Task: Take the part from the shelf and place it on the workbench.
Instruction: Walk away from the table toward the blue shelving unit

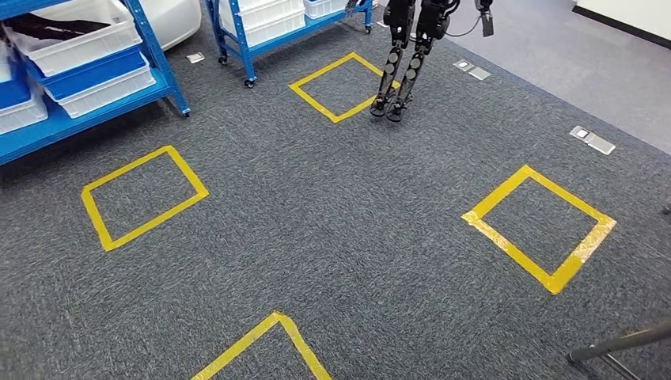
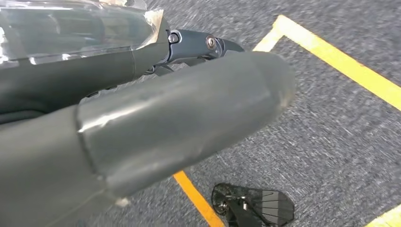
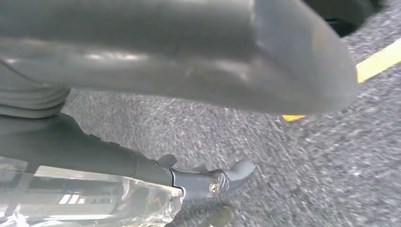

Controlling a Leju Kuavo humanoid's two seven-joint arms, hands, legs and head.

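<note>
I'm walking toward the shelf [image 1: 87, 87] at the frame's upper left, where the part should lie in a bin [image 1: 75, 32]. My left hand [image 2: 142, 118] and right hand [image 3: 189, 61] hang low over the carpet [image 1: 340, 222], fingers straight and empty. Next I must close in and reach.

Grey carpet floor [image 1: 332, 237] is carrying yellow tape squares [image 1: 144, 196] and metal floor plates [image 1: 592, 140]; blue shelves [image 1: 95, 111] are standing on it, holding white bins [image 1: 79, 36], well beyond the hanging fingers [image 2: 203, 45].

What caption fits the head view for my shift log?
Grey carpet marked with yellow tape squares, blue shelving holding white bins at left, another legged robot standing ahead.
</note>
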